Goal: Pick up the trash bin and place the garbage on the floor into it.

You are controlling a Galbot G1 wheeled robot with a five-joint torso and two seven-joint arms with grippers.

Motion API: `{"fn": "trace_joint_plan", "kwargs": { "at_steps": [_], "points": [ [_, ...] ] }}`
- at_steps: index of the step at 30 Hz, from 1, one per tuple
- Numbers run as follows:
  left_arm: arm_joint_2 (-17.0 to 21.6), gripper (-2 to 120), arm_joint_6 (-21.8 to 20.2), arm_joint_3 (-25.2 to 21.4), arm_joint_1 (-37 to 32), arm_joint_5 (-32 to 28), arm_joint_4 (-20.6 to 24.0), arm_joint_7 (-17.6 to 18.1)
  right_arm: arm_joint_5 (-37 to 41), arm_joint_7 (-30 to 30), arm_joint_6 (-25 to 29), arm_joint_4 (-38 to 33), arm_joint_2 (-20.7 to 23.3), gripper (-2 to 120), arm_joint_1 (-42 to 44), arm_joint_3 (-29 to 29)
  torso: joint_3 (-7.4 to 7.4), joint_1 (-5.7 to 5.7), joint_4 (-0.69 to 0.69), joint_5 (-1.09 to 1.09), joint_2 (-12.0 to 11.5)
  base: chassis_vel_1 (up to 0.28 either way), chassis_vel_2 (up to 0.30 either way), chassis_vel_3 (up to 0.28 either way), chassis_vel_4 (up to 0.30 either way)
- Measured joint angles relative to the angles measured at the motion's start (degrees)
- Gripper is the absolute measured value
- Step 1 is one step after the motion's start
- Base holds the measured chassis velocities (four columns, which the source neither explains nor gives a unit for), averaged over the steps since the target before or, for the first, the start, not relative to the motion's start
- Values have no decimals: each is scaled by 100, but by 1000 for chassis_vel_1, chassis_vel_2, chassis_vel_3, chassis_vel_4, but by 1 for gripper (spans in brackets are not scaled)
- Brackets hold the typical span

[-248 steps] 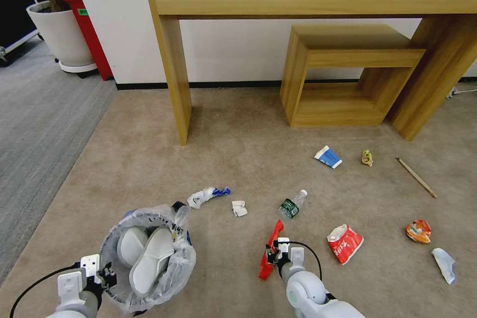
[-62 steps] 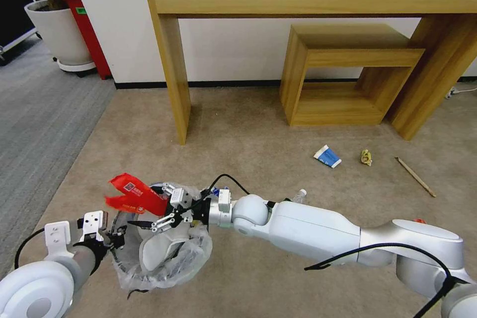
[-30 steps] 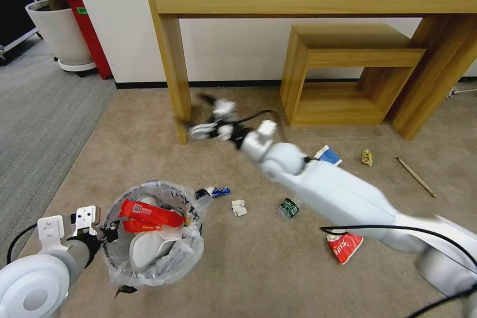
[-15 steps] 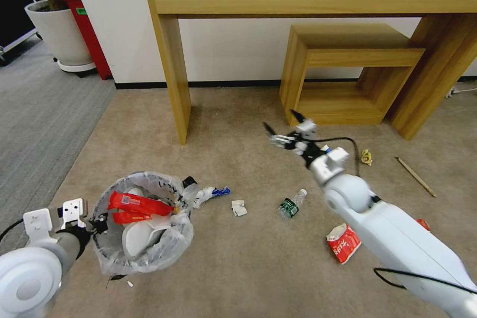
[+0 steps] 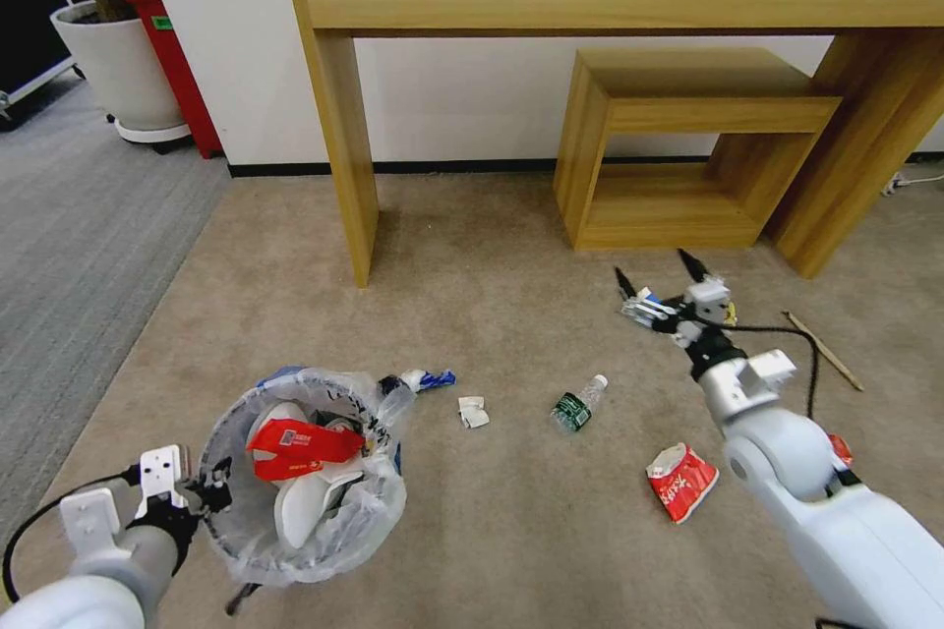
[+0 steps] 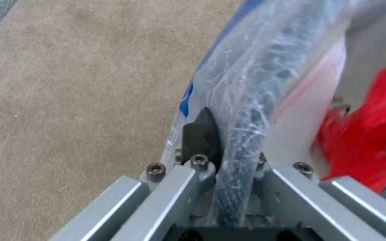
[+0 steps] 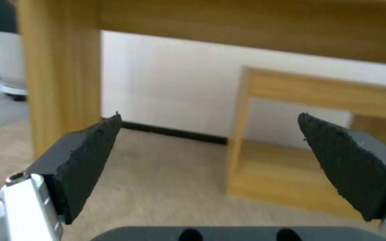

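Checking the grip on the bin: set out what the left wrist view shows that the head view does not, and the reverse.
Left wrist view only: the jaws of the left gripper shut on the bagged rim of the trash bin.
Head view only: the open right gripper out over the floor, the bottle, the red packet, the wooden stick.
Both: the bin, the red wrapper inside it, the carpet.

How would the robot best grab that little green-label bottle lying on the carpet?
Likely from above, pinching the bottle across its middle. It lies on its side, cap end pointing away towards the desk, so the open right gripper should span its narrow width rather than its length.
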State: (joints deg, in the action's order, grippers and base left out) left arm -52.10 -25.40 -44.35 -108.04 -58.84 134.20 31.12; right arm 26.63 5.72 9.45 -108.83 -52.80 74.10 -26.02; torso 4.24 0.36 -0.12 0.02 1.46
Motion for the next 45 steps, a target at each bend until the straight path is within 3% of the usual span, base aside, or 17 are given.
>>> {"fn": "trace_joint_plan", "kwargs": {
  "at_steps": [6,12,26,30,32,37,41,45],
  "points": [
    [-6,0,-29,-73,-48,41,66,-33,-446,-60,196,-36,-201,100,650,-510,0,0,-1,0,0,0,0,0,0],
    [31,0,-130,-104,-134,-285,271,258,-869,99,89,-42,-250,100,907,-837,1,0,0,-1,-1,0,0,0,0],
    [-45,0,-299,-223,-189,-662,341,454,-1227,333,-105,722,-93,100,831,-828,1,1,1,-1,-2,0,0,0,0],
    [58,0,-315,-234,-181,-744,338,463,-1396,958,-694,907,-33,100,749,-707,1,1,0,-1,-2,0,0,0,0],
    [95,0,-316,-205,-163,-761,320,473,-1219,1248,-1022,980,20,100,719,-633,1,1,0,-1,-2,0,0,0,0],
    [117,0,-317,-69,-151,-680,248,464,-877,1336,-1220,1309,131,100,600,-525,1,1,0,-1,-2,0,0,0,0],
    [195,0,-309,140,-121,-499,127,462,491,1554,-1909,1492,416,100,445,-156,1,1,0,-1,-2,0,0,0,0],
    [187,0,-297,298,-112,-342,19,457,1101,1529,-2133,1794,498,100,217,163,2,1,0,0,-2,0,0,0,0]
  ]
}}
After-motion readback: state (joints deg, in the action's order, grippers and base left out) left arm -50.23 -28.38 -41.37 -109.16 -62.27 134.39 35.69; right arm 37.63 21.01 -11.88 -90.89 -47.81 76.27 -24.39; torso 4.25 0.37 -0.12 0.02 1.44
